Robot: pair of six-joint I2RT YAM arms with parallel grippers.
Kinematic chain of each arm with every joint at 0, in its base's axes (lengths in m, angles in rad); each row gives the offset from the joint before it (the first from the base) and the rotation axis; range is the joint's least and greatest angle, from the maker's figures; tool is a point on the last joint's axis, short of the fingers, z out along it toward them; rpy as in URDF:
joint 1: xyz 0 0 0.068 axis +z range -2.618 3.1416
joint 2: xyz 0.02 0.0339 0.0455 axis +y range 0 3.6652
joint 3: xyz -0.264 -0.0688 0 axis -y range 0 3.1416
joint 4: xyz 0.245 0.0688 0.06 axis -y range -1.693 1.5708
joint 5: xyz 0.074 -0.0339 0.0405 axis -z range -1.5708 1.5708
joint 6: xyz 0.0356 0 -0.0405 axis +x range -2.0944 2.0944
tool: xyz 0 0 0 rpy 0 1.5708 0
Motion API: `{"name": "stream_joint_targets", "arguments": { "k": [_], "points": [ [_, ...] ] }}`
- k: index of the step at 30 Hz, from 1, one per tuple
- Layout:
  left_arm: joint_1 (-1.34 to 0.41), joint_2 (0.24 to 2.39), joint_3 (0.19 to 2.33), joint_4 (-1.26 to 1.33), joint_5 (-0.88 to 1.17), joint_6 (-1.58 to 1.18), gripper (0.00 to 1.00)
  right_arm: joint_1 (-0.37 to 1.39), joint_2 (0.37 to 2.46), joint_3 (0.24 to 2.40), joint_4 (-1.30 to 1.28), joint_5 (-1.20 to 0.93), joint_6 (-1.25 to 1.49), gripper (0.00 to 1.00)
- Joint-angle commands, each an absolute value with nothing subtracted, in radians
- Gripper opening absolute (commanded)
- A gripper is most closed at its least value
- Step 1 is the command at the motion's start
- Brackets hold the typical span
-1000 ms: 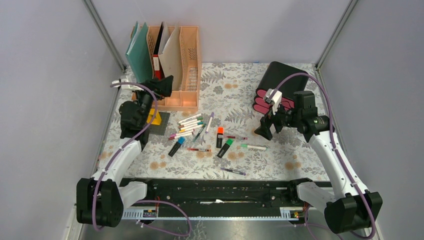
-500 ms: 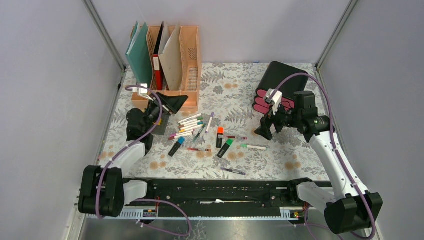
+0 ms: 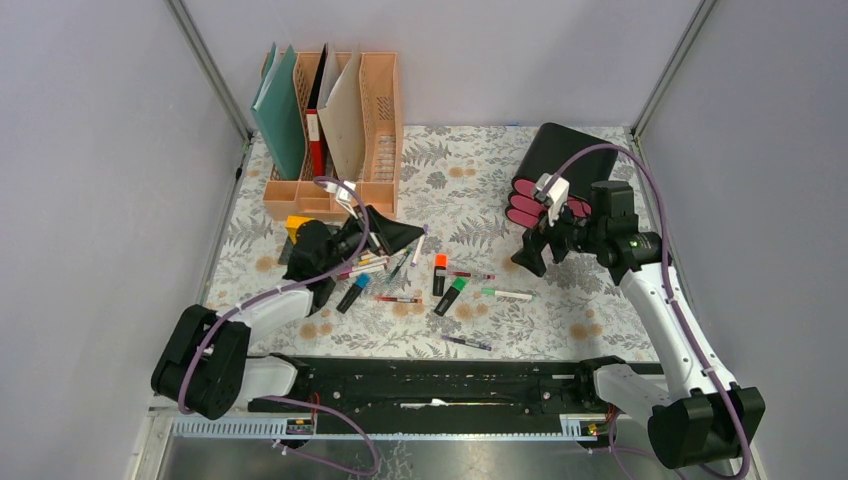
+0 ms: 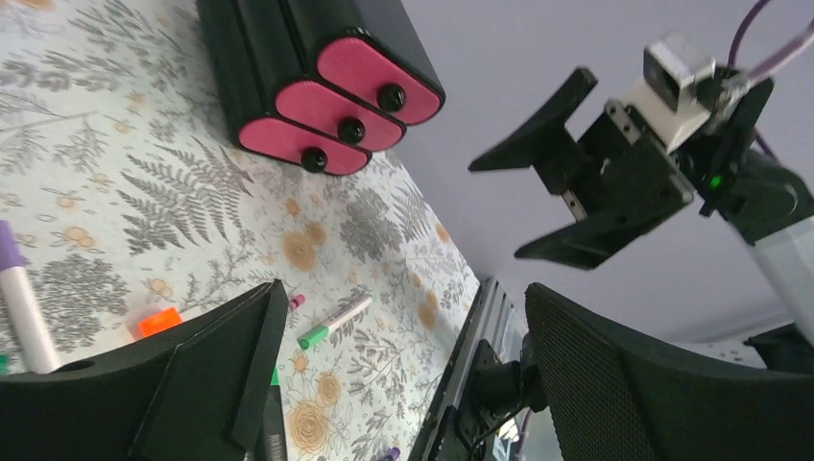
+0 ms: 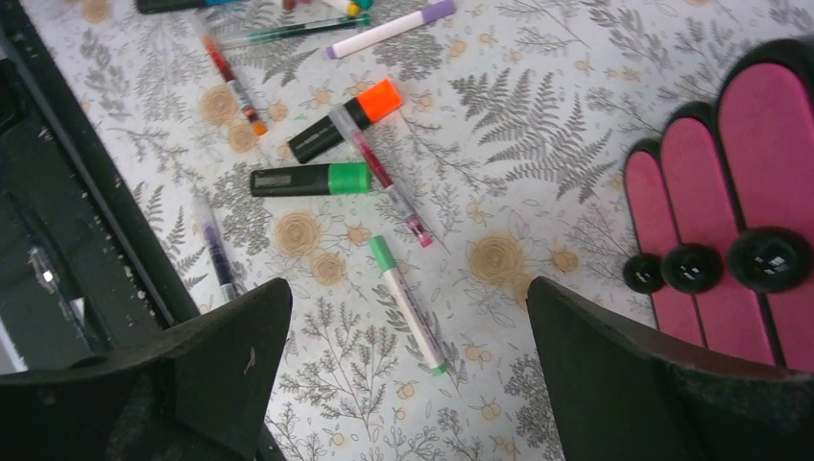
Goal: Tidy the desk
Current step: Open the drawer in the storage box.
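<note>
Spreading flat, the desk [image 3: 560, 310] shows grey ferns, tan flowers.

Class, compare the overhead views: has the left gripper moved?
Yes. The left gripper swung rightward, away from the front of the peach file rack, and is now over the scattered pens.

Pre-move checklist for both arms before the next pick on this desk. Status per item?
1. Left pincer open and empty: ok.
2. Right pincer open and empty: ok.
3. Arms apart: ok; left is over the pen pile, right is near the drawer box.
4. Pens cleared off the desk: not ok; green-capped marker, orange highlighter and others lie loose.
5. A drawer open to take pens, if that is the plan: not ok; all three pink fronts are shut.
6. File rack upright: ok.
</note>
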State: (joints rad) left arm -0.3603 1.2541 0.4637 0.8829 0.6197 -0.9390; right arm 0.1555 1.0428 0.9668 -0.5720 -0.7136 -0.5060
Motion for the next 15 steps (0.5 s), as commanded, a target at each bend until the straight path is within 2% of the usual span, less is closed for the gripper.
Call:
{"name": "stream_joint_targets", "arguments": {
  "k": [1, 8, 15],
  "points": [
    [-0.45, 1.297, 0.483, 0.955, 0.541, -0.87, 0.99, 0.137, 1.023, 0.964, -0.47, -0.612, -0.401, 1.0],
    [-0.532, 1.333, 0.493, 0.914, 0.488, -0.79, 0.99, 0.132, 1.024, 0.92, -0.288, -0.495, -0.086, 1.0],
    [-0.532, 1.197, 0.459, 0.742, 0.407, -0.674, 0.99, 0.132, 1.026, 0.895, -0.184, -0.29, 0.21, 1.0]
  ]
}}
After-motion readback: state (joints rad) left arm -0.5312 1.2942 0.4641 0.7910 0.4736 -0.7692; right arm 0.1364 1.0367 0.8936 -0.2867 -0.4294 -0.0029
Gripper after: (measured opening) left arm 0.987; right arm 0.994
